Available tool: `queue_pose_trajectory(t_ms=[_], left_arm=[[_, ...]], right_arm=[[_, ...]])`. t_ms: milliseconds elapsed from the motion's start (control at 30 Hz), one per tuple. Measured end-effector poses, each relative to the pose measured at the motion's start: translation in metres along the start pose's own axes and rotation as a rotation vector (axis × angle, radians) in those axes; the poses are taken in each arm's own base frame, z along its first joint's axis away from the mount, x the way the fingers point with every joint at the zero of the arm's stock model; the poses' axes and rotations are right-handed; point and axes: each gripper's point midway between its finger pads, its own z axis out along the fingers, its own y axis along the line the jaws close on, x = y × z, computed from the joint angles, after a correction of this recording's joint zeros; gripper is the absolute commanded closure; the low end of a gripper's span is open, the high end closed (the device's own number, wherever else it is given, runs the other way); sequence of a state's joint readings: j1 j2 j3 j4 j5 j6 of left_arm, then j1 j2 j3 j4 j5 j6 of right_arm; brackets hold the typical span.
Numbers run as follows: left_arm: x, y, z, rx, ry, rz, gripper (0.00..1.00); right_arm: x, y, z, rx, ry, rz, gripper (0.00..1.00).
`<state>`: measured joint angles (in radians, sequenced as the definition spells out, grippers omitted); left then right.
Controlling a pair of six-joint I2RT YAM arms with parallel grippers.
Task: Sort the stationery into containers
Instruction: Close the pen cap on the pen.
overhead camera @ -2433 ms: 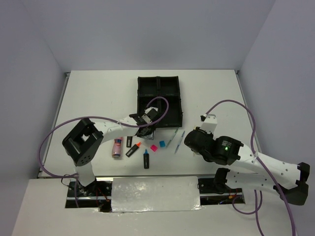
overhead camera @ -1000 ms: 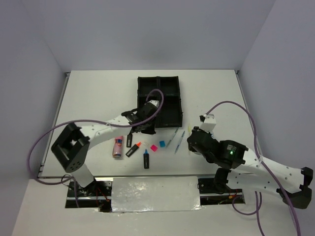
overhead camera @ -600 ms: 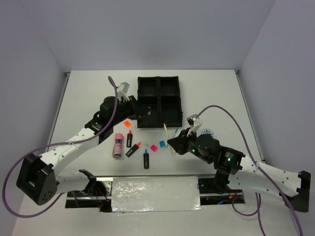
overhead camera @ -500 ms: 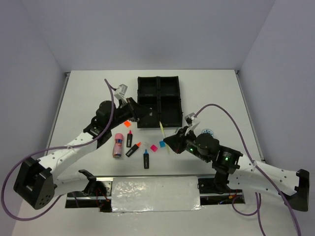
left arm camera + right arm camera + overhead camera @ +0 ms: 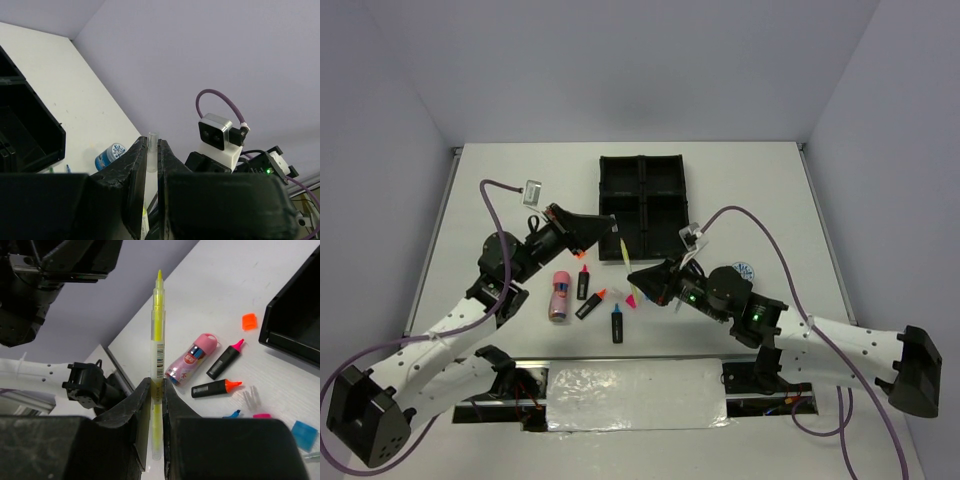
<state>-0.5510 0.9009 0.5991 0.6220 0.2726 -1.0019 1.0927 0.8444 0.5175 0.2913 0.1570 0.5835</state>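
Shows sorting seemingly barely begun, with left gripper [image 5: 152, 141] jaws clamped on a small clear pen [image 5: 152, 152] cap and right gripper [image 5: 157, 381] jaws clamped on a yellow pen [image 5: 158, 325], both held up beside the black four-compartment tray [image 5: 645, 190], and highlighters [image 5: 583, 282], pink tube [image 5: 559, 297] and blue-white roll [image 5: 742, 272] lying unsorted on the bench [image 5: 520, 190].

The left gripper [image 5: 608, 232], clamped on a clear pen [image 5: 152, 147] cap, and the right gripper [image 5: 638, 279], clamped on a yellow pen [image 5: 158, 335], crowd the air off the tray's [image 5: 642, 160] near-left corner, above 3 highlighters [image 5: 590, 303] and a pink tube [image 5: 559, 296]. The tray's 2 far compartments lie unblocked from above. Bare table [image 5: 760, 195] runs wide right of the tray, broken by 1 roll [image 5: 742, 271] beside the right arm.
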Motion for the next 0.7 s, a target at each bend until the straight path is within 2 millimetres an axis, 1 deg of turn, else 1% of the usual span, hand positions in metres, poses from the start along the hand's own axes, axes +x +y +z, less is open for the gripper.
queue_pose_trajectory(t_ms=[200,500,700], left_arm=[[0.002,0.008,-0.003,-0.03,-0.009,-0.005,1.0],[0.004,0.013,-0.001,-0.042,-0.004,-0.008,1.0],[0.01,0.021,0.002,-0.059,0.016,-0.016,1.0]], right_arm=[[-0.002,0.008,0.004,-0.039,-0.01,0.007,1.0],[0.001,0.008,0.006,-0.042,-0.004,0.003,1.0],[-0.001,0.009,0.007,-0.041,-0.007,-0.002,1.0]])
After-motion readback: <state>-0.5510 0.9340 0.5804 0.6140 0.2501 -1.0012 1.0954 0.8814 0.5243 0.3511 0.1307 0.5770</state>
